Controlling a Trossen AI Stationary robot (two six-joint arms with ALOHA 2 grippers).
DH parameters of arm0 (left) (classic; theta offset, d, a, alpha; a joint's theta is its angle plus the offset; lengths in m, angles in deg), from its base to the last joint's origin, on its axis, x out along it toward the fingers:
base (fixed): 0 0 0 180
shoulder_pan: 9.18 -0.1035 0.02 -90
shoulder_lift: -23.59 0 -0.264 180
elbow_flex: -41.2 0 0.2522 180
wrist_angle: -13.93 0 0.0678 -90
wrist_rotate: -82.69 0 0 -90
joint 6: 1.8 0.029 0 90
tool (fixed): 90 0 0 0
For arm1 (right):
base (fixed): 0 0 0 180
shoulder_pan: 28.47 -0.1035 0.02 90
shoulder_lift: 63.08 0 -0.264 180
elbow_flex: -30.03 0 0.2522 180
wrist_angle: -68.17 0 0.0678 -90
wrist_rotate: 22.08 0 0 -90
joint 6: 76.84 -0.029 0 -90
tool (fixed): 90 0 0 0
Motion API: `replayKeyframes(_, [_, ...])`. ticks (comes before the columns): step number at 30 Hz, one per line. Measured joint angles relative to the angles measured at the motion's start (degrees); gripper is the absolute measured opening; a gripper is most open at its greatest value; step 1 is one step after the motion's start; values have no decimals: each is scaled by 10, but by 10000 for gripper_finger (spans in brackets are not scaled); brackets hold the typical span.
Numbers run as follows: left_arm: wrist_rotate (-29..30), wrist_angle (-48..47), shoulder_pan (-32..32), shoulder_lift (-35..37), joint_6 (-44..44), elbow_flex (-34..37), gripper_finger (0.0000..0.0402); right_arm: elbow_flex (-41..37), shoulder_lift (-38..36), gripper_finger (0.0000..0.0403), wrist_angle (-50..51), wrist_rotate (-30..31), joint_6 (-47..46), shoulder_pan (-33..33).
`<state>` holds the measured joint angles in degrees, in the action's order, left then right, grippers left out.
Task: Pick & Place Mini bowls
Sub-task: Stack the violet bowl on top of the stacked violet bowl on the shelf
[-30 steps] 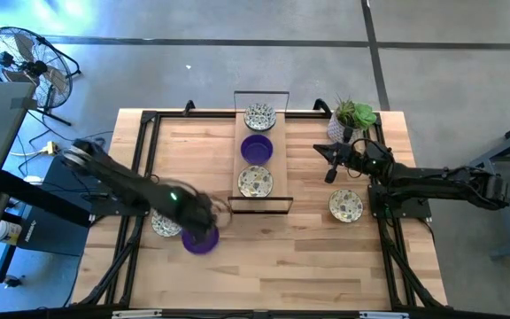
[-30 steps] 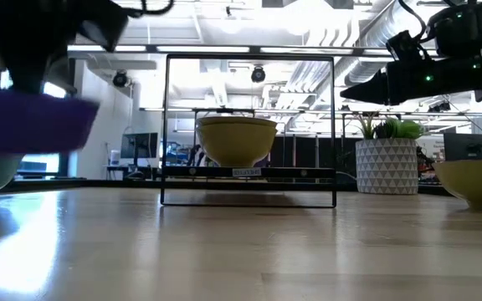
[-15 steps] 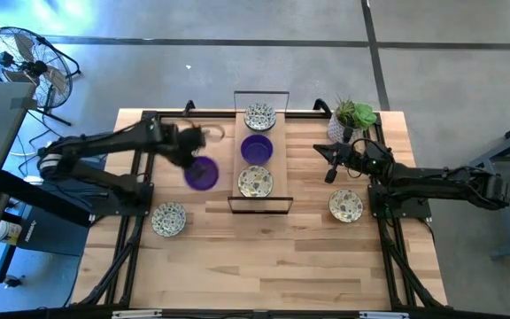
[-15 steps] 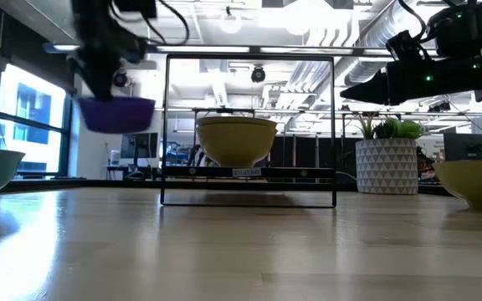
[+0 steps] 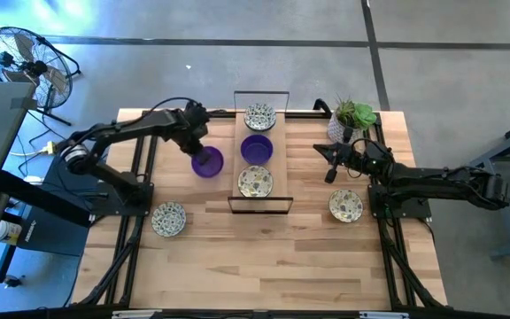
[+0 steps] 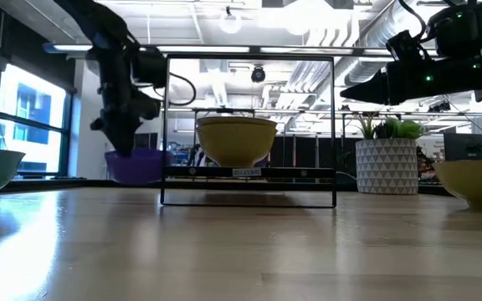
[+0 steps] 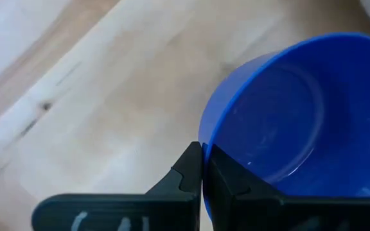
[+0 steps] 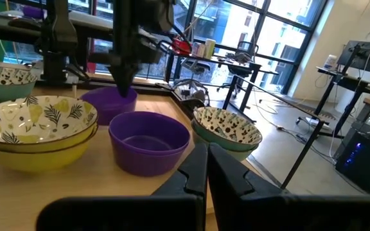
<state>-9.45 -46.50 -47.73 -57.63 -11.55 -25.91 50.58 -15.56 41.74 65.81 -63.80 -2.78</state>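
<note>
While a purple mini bowl (image 5: 207, 162) is being held low over the table (image 5: 282, 257) just beside the wire rack (image 5: 261, 203), at nine o'clock of the rack's middle, it is being pinched by its rim between the closed fingers of the left gripper (image 5: 198, 146). On the rack, three bowls are being kept in a row: a speckled bowl (image 5: 259, 116) at twelve o'clock, a second purple bowl (image 5: 256, 149) in the middle, another speckled bowl (image 5: 255, 181) at six o'clock. Two more speckled bowls are being left on the table, one (image 5: 168, 219) at seven o'clock of the rack, one (image 5: 346, 206) at four o'clock. The right gripper (image 5: 331, 168) is being kept waiting at three o'clock of the rack, near the potted plant (image 5: 352, 116), its fingers drawn together on nothing. Risk, as judged: with only a thin rim grip, the held bowl may be tilted or dropped on release; being so near the rack, its frame may be knocked and the row disturbed.
</note>
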Motion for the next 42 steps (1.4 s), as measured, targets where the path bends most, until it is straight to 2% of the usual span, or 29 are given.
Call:
replayKeyframes(11, [11,12,-24,-24,30,0,8,0,0,1,-1,0,0,0])
replayKeyframes(22, [23,7,-23,-23,34,-7,90,0,0,1,0,0,0,0])
replayKeyframes(26, [27,-24,-23,-7,58,-36,104,0,0,4,1,0,-15,0])
replayKeyframes(29, [27,-36,-21,14,66,-53,99,0,0,3,9,-5,-24,0])
replayKeyframes(31, [33,-28,-13,32,65,-55,87,0,0,1,19,-32,-24,2])
replayKeyframes(34, [56,-5,9,71,62,-46,57,0,0,1,31,-81,-22,10])
replayKeyframes(38, [74,54,54,123,59,-17,9,-1,0,1,33,-110,-27,28])
replayKeyframes(42, [69,79,112,164,66,3,8,-1,0,1,33,-113,-32,37])
